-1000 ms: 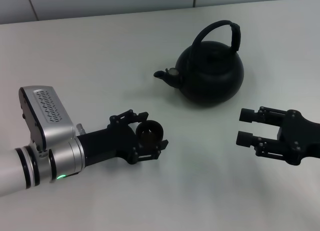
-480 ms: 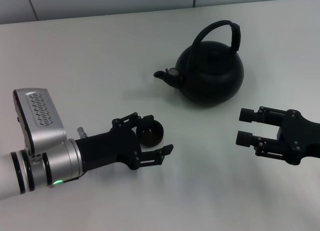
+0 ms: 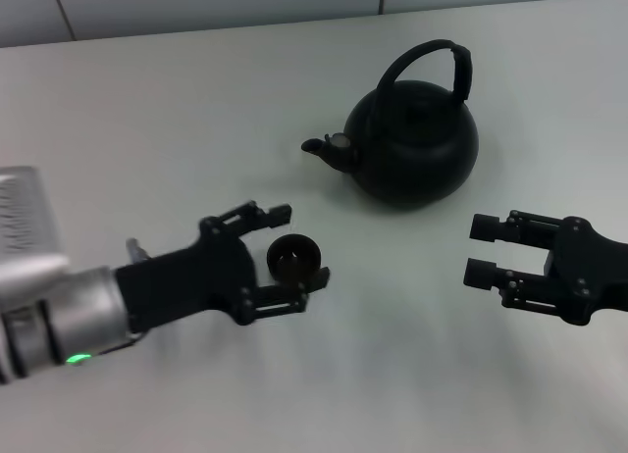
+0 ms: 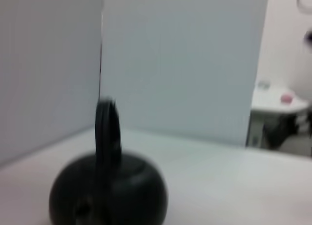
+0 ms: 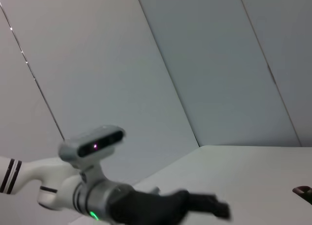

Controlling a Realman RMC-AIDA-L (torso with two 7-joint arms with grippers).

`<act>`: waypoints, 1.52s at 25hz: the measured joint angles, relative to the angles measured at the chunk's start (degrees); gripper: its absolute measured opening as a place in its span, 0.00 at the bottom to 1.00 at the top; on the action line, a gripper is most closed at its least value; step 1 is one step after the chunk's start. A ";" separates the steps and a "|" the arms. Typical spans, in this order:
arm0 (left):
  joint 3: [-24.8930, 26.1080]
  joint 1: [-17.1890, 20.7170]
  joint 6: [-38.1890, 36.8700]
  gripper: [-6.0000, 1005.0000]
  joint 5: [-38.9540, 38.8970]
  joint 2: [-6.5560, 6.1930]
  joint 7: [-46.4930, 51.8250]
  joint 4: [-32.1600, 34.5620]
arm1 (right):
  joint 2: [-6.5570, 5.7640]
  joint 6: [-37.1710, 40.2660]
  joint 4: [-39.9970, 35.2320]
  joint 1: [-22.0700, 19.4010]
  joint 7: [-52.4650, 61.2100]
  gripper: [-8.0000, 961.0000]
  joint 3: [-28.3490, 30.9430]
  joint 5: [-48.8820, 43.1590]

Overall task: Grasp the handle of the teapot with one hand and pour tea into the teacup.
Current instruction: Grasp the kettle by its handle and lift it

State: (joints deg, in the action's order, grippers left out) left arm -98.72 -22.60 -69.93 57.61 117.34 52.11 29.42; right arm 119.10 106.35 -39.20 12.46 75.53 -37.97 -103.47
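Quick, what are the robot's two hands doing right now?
Left hand: open above the teacup, not squeezing it.
Right hand: open, holding nothing, near the teapot.

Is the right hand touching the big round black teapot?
Apart. The head view shows bare table between the right hand and the big round black teapot.

I can read no text, label, brand or number anywhere in my views (only a green light glows on my left arm (image 3: pixel 74 358)).

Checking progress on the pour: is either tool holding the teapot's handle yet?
No. In the head view the handle arches free, with both tools low and away.
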 joint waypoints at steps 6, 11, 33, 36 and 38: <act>7.78 0.78 -16.55 0.87 8.95 -6.44 5.29 3.17 | 0.00 -0.12 0.00 -0.06 -0.33 0.70 0.07 0.01; 19.04 0.93 -22.10 0.87 25.79 -8.11 14.57 8.94 | 0.01 -2.84 0.00 0.14 -0.38 0.70 0.59 -0.15; 32.35 2.41 -21.77 0.86 51.00 -3.45 19.47 20.43 | 0.20 -10.24 8.89 0.03 -8.19 0.70 10.37 0.78; 32.69 2.40 -21.76 0.86 51.04 -3.40 19.32 20.46 | 0.18 -10.27 9.09 0.03 -8.41 0.70 10.63 0.79; 33.23 2.39 -21.71 0.86 51.05 -3.36 19.30 20.47 | 0.19 -10.51 9.63 0.20 -8.85 0.70 11.63 0.82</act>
State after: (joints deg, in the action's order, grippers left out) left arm -65.49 -20.21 -91.64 108.67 113.98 71.41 49.88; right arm 119.28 95.83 -29.57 12.67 66.68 -26.35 -102.64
